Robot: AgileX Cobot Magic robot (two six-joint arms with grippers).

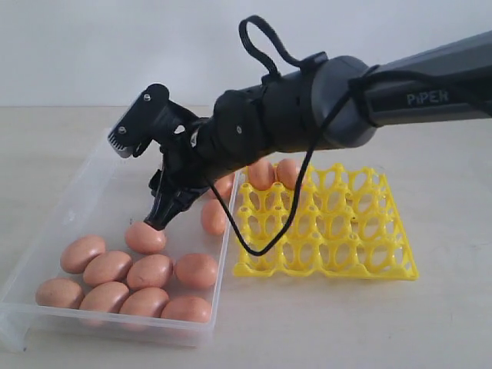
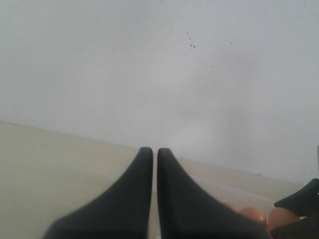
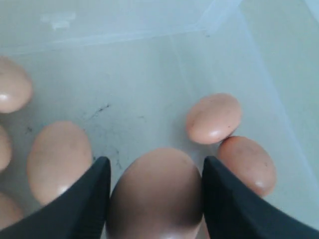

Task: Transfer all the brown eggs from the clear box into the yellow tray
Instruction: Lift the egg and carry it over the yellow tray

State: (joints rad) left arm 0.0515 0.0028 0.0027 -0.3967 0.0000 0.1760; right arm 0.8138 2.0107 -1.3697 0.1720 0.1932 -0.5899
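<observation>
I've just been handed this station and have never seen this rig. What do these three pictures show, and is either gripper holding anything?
It is a two-armed robot. The wide picture comes from a camera off the arms; the other two look out from each wrist. A clear box holds loose brown eggs beside a yellow tray, which has two eggs in its far cups. The right gripper is above the box, closed around one brown egg. The left gripper is shut and empty.

The black right arm [image 1: 330, 100] slants downward, and its black two-fingered right gripper [image 1: 157, 221] has both jaws pressed against a light-brown oval egg [image 3: 154, 194] sitting between them. The dark left gripper [image 2: 155, 154] points level, its jaws almost touching with nothing between them.
</observation>
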